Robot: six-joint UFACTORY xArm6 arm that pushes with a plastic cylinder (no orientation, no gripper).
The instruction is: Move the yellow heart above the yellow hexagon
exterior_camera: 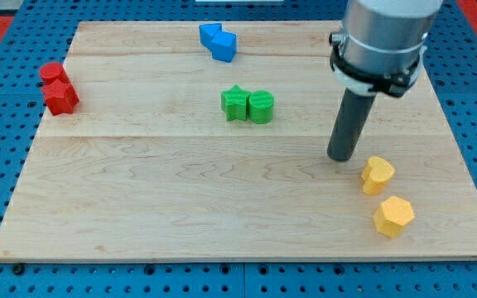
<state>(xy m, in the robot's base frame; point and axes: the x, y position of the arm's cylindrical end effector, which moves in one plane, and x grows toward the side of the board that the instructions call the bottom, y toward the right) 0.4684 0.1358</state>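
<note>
Bright, even overhead light, soft short shadows beside blocks, sharp focus throughout.

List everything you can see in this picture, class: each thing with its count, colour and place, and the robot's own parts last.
Heart: 1, yellow, right side, just above the hexagon.
Hexagon: 1, yellow, lower right.
Star: 1, green, centre top, touching the cylinder.
Cylinder: 1, green, right of the star.
Blue blocks: 2, top centre, touching.
Red blocks: 2, upper left edge, touching.
Board: 1, pale wood.
My tip: 1, dark rod, left of the heart.
</note>
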